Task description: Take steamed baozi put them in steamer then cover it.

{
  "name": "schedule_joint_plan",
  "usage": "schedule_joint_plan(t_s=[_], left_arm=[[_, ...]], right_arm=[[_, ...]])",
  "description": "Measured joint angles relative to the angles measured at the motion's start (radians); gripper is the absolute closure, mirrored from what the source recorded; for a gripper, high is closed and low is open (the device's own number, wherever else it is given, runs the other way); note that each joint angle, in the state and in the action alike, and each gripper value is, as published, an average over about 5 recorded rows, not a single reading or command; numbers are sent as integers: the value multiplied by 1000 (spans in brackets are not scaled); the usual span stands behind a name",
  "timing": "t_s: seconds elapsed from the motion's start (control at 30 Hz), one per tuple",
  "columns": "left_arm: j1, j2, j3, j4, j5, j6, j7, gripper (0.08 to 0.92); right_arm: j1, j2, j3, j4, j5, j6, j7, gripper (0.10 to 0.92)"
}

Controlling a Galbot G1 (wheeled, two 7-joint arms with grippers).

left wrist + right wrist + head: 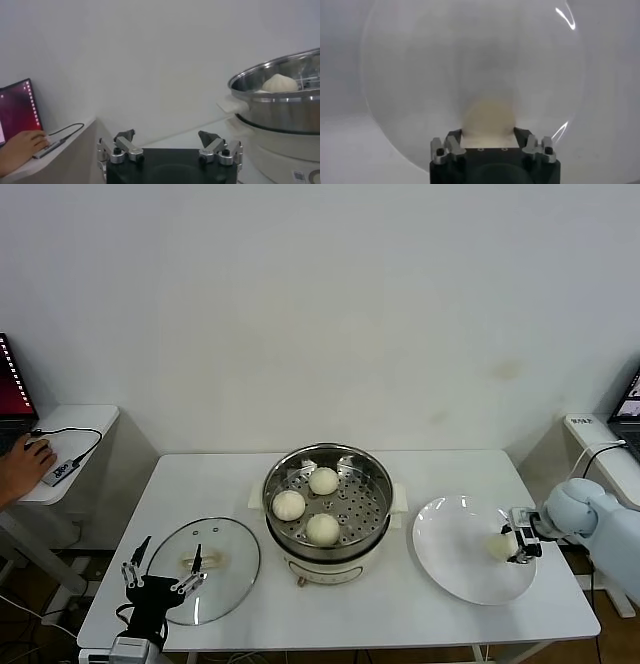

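White tabletop [400, 614] carries everything. Between the right gripper [488, 134]'s jaws, still closing on it, the last baozi [500, 547] sits on the plate [450, 559]; the steamer [327, 502] lies leftward. The left gripper [163, 569] hangs open over the cover [225, 569].

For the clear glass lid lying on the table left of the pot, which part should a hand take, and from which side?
Take the round clear glass lid by its cream oblong handle, coming straight down from above. The lid lies flat with the handle up at its centre, so the thin metal rim likely gives little to grip. The open left hand is beside it; close the fingers across the handle's narrow width.
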Motion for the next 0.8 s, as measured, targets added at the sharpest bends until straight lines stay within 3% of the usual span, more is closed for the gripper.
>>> schedule_joint_plan(t_s=[0.43,0.8], left_arm=[[0,7,-5,-9,-1,0,0,177],[-10,15,7,-11,-5,4,0,177]], right_arm=[[64,-42,-32,48,44,-25,-24,490],[370,-91,-246,182,206,-85,-24,475]])
